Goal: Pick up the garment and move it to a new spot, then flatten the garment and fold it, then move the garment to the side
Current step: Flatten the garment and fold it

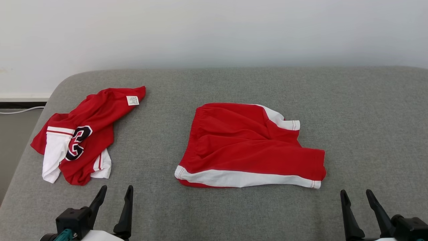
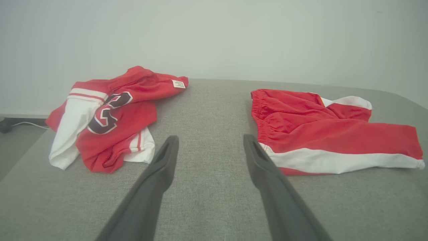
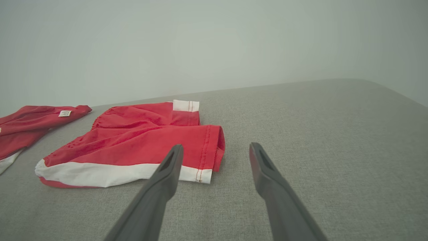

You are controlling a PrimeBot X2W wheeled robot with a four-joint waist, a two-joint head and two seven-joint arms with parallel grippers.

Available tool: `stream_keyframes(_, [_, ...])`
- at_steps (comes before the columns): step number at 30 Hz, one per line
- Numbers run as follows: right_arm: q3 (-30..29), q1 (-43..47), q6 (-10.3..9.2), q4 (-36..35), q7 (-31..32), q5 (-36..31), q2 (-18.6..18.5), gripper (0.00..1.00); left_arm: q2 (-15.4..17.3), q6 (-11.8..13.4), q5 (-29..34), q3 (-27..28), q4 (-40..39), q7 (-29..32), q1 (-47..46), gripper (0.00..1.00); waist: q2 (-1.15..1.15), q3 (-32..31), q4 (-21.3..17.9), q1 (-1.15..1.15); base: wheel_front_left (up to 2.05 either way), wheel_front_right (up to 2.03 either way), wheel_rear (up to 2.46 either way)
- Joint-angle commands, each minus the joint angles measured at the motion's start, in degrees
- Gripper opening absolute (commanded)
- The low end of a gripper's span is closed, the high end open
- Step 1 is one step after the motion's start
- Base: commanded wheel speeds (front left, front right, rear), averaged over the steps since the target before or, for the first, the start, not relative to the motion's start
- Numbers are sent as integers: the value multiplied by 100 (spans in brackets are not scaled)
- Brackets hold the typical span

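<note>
Red shorts (image 1: pixel 247 147) with a white side stripe lie folded over in the middle of the grey padded surface (image 1: pixel 234 214). A crumpled red and white jersey (image 1: pixel 87 140) with a dark number lies at the left. My left gripper (image 1: pixel 117 188) is open near the front edge, just below the jersey and apart from it. My right gripper (image 1: pixel 355 191) is open at the front right, near the shorts' hem corner. The left wrist view has the open left gripper (image 2: pixel 210 137) between jersey (image 2: pixel 127 110) and shorts (image 2: pixel 334 134). The right gripper (image 3: pixel 216 146) points past the shorts (image 3: pixel 140 144).
The padded surface has a rounded far-left corner, with the floor (image 1: pixel 13 134) and a white cable (image 1: pixel 20 110) beyond it. A pale wall (image 1: pixel 214 33) stands behind. Bare grey fabric stretches to the right of the shorts (image 1: pixel 374 134).
</note>
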Motion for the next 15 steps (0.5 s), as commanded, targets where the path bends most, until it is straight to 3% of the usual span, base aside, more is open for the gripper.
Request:
stream_keyframes(1, [111,-142,0,-96,-87,-40,-59,100,176,62,41,261,-144,-71,-195,100,0,2,-8,0,0,0,0])
stream_keyframes(15, [191,-335,0,98,-121,-34,-50,100,118,26,35,208,-170,-64,-286,100,0,81,43,0,0,0,0])
